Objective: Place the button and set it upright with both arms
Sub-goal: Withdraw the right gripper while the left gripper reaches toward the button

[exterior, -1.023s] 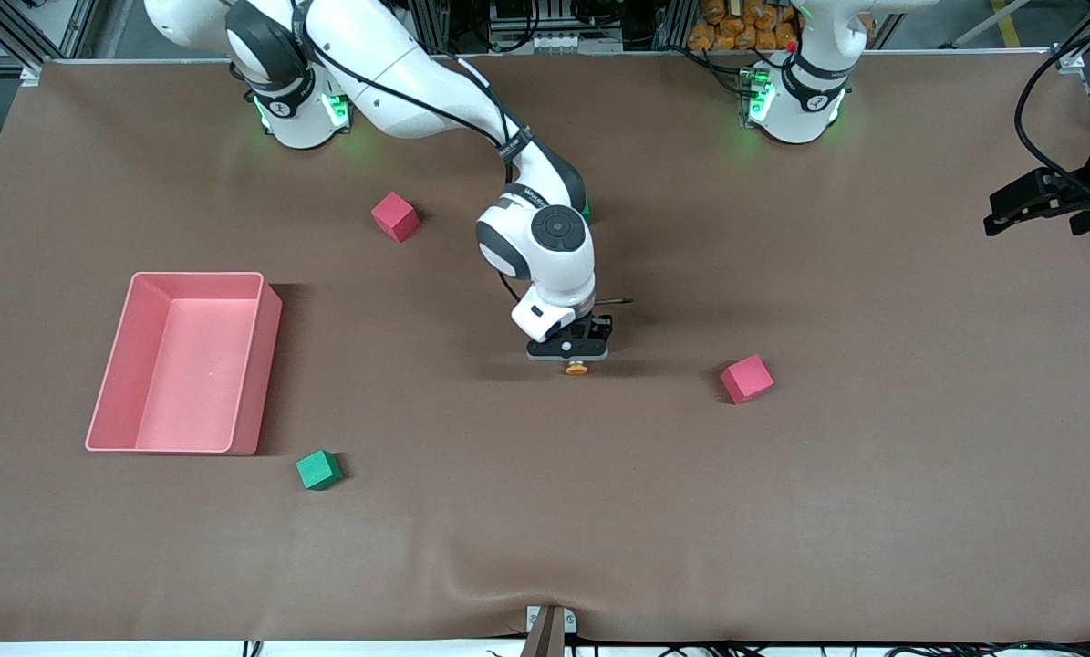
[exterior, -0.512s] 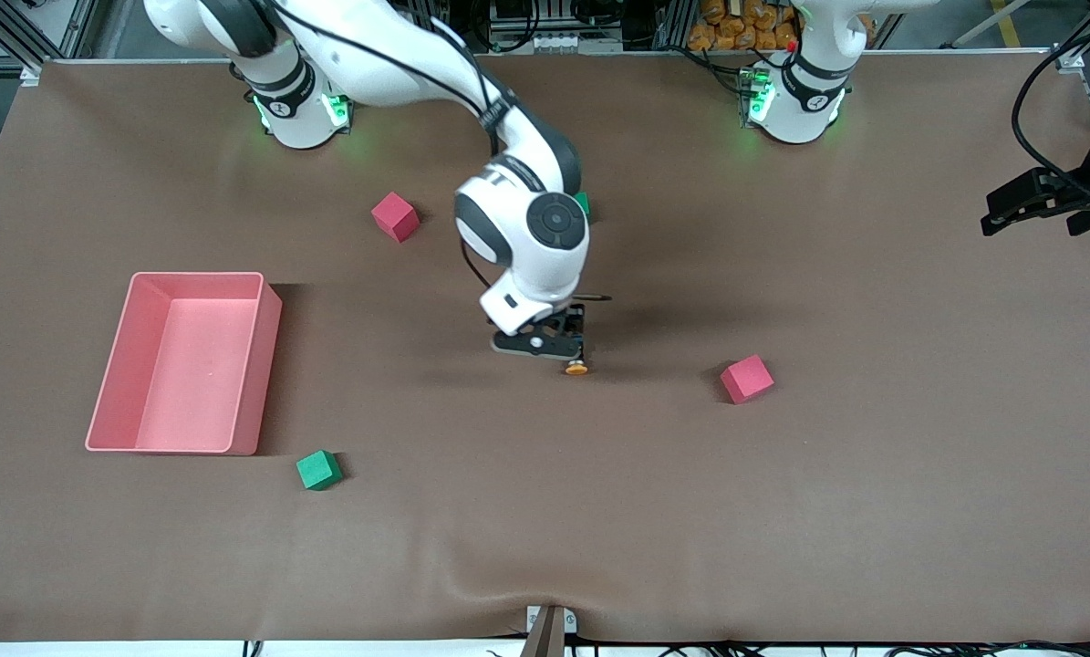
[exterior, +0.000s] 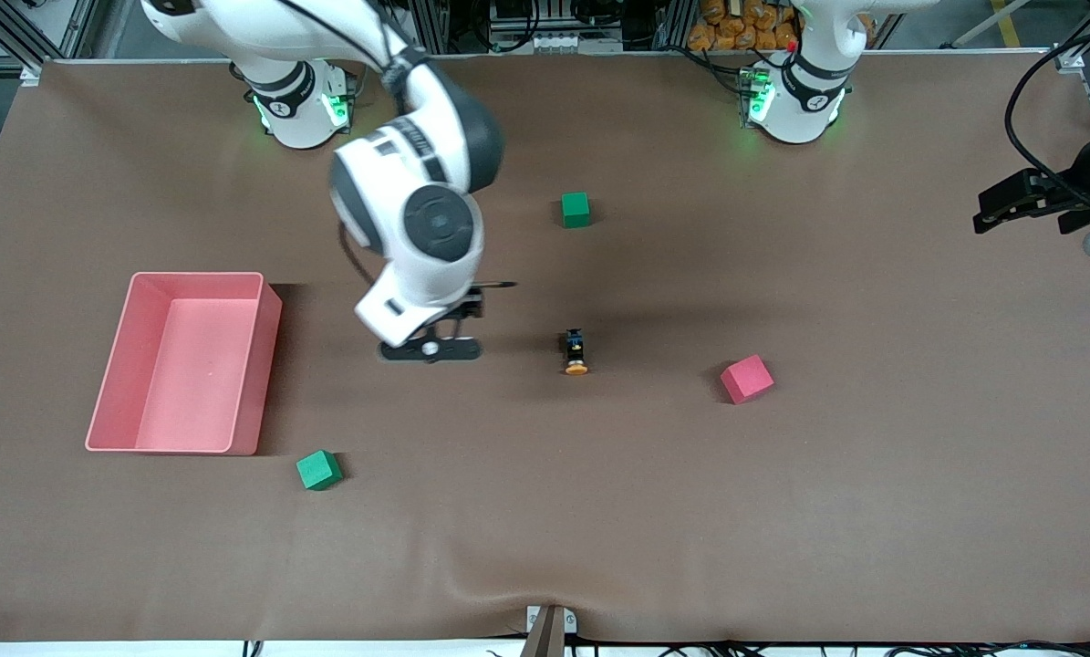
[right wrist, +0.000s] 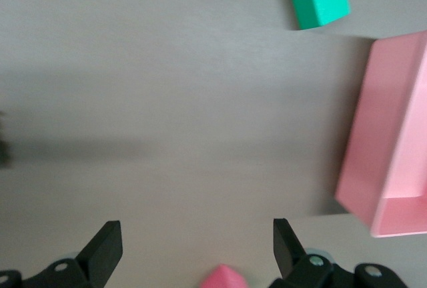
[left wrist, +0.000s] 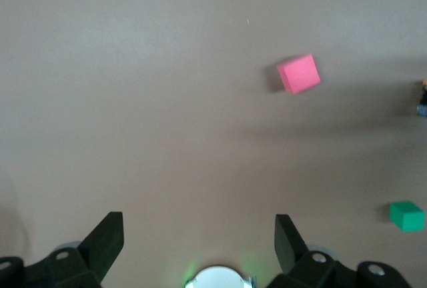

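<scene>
Brown matting covered the tabletop [exterior: 782, 511], slightly rippled at the edge nearest the front camera. The button [exterior: 576, 353] lay on its side near the middle, orange cap toward that camera, gripped by nothing. The right claw [exterior: 430, 349] hung open over bare mat between the button and the pink bin [exterior: 184, 363]. The left claw [exterior: 1037, 199] waited open at its own end. Aluminium framing [exterior: 15, 32] edged the room above.

Bare brown desk [exterior: 545, 511] is surrounding the tiny orange-capped push-button [exterior: 576, 352]; nearest things sitting around are the pink foam cube [exterior: 746, 379] and the right hand [exterior: 430, 350], both apart.
</scene>
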You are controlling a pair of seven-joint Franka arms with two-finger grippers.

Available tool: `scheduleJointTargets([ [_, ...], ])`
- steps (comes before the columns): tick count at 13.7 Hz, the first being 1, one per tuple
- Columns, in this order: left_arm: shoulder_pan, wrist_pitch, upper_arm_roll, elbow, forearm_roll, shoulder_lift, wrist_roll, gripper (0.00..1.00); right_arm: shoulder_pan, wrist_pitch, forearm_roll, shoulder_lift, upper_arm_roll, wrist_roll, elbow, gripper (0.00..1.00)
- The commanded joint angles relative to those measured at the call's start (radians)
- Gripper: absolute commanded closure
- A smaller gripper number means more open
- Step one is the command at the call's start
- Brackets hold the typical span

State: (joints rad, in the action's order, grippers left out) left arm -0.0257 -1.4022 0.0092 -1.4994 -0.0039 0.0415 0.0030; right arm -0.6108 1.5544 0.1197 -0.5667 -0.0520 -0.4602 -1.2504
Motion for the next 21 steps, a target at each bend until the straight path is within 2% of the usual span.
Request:
scheduleJointTargets([
  [1, -0.006, 0.049, -0.006, 0.013, -0.021, 0.055, 0.015, 0.0, 0.06, -0.011, 0.075, 0.066, 0.015, 0.162, -0.111, 0.0],
  [6, -0.055, 0.052, -0.015, 0.011, -0.028, 0.07, 0.018, 0.0, 0.196, 0.038, 0.097, 0.191, 0.015, 0.406, -0.285, 0.0],
  [10, -0.143, 0.04, -0.023, 0.024, -0.027, 0.156, -0.005, 0.0, 0.348, 0.139, 0.06, 0.335, 0.02, 0.482, -0.463, 0.0],
  [15, -0.172, -0.029, -0.064, 0.065, -0.076, 0.268, -0.027, 0.0, 0.512, 0.139, -0.055, 0.418, 0.02, 0.547, -0.498, 0.0],
  [19, -0.336, -0.096, -0.069, 0.11, -0.073, 0.376, -0.295, 0.0, 0.572, 0.136, -0.116, 0.449, 0.02, 0.552, -0.486, 0.0],
  [21, -0.391, -0.158, -0.071, 0.11, -0.074, 0.409, -0.35, 0.0, 0.58, 0.133, -0.144, 0.462, 0.017, 0.554, -0.478, 0.0],
])
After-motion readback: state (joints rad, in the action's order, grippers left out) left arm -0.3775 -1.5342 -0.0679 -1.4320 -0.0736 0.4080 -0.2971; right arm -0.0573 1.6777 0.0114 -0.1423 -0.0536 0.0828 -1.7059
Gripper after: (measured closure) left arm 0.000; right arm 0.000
